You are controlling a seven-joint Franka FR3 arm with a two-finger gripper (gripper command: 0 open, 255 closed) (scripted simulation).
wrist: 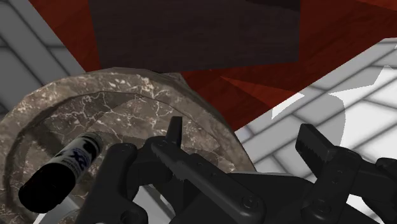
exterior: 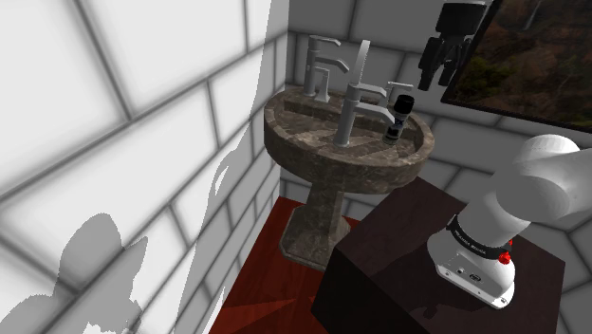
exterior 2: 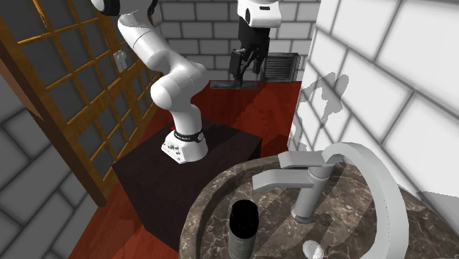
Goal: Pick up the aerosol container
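One spray can (exterior: 399, 118), one stone sink (exterior: 285, 142), two taps (exterior: 347, 114).
The jaws hang wide open, holding nothing (well above the sink); the can stands upright in the sink's basin, below them and well apart.

Below the matt black claw (wrist: 239, 127), the sink (exterior: 304, 157) looks like polished mottled brown stone, the faucet (exterior: 344, 119) matt grey metal, the can (wrist: 63, 167) smooth and dark.
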